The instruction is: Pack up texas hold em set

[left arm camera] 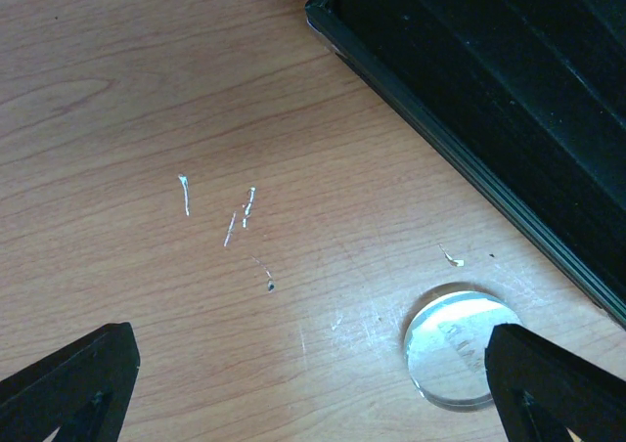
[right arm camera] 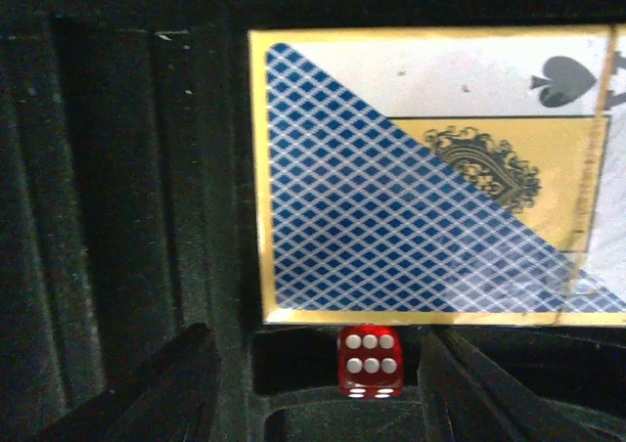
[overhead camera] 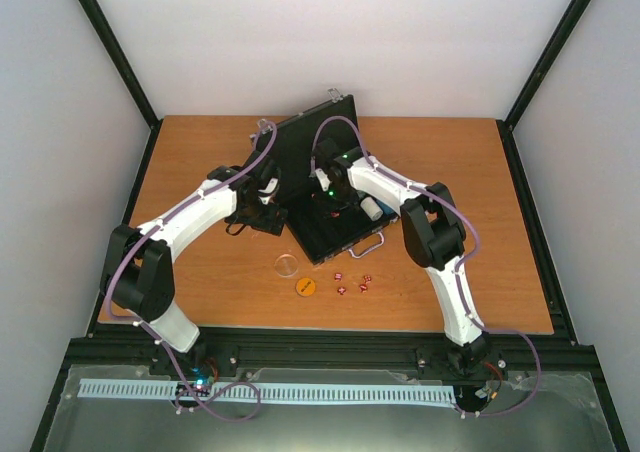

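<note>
Only the right wrist shows us that white-pipped red die inside the spread right end effector; left end effector gapes too.

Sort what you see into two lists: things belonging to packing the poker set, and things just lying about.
Belongs: black briefcase, card box, red die in the case, loose red dice, orange disc, clear disc.
Lying about: nothing seen beyond the wooden table.
</note>
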{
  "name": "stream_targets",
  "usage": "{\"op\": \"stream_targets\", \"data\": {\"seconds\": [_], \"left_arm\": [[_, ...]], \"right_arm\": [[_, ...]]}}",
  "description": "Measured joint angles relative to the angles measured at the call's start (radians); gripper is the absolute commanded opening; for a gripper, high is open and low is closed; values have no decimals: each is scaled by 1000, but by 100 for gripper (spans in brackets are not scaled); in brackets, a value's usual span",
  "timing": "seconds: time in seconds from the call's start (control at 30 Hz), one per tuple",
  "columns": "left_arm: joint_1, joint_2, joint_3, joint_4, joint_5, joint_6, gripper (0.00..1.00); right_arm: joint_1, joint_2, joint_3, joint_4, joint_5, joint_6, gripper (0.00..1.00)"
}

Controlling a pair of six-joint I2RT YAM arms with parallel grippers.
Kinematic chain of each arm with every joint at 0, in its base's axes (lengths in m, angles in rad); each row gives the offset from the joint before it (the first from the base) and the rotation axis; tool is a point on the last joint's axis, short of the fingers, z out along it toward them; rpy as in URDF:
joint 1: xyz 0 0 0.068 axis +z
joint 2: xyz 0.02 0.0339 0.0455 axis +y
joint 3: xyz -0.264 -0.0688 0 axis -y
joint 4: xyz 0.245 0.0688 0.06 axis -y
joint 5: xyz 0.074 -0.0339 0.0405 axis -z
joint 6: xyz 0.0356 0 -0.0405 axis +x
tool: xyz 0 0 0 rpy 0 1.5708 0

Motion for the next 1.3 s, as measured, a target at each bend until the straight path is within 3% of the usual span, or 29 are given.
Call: {"op": "stream_targets", "data": {"seconds": [0.27,0.73,1.3], "left_arm": [[0,0,0,0,0,0,100],[0,0,0,0,-1,0,100],[0,0,-2,0,-6,0,100]], "right_arm": [[4,-7,40,-10,-58,-3,57],[4,-6,46,-64,30,22,57],[4,22,34,-61,-133,28,57]]}}
